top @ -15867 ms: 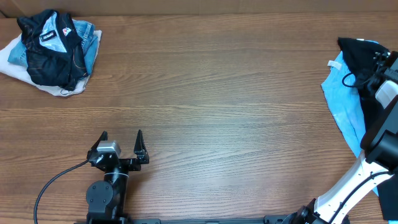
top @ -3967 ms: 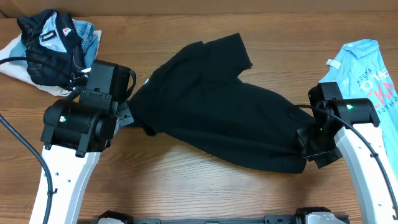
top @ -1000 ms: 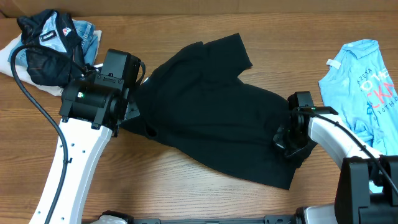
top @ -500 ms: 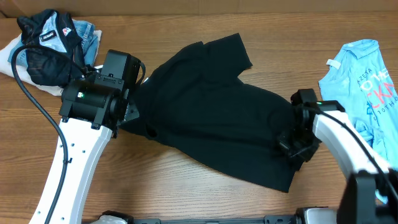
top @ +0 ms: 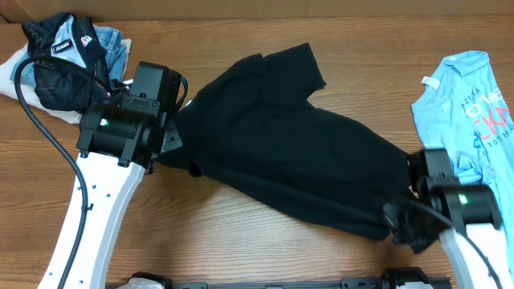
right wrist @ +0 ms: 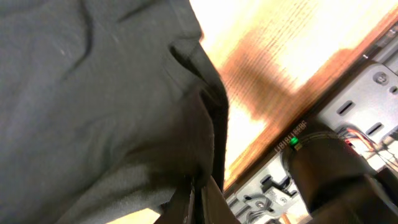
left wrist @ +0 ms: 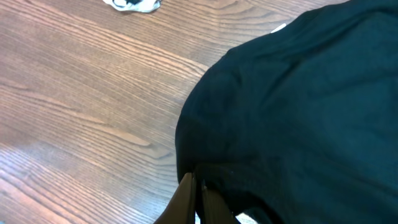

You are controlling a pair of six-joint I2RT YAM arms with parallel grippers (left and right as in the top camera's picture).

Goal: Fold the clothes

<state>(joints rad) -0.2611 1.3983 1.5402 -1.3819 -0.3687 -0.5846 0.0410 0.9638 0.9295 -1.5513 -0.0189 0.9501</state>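
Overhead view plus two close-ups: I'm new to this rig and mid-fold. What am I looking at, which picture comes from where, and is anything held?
You are driving two white robot arms, the left arm and the right arm, at a wooden table. The wide picture comes from a fixed camera above the table. Each close-up comes from a camera on one wrist, looking along that arm's own two fingers. On the table lies a black T-shirt, spread crumpled across the middle. A light blue T-shirt with pink lettering lies at the far right, and a dark jacket sits on a pile of clothes at the far left. The left fingers are shut on the black shirt's left edge; the right fingers are shut on its right edge, near the table's front.
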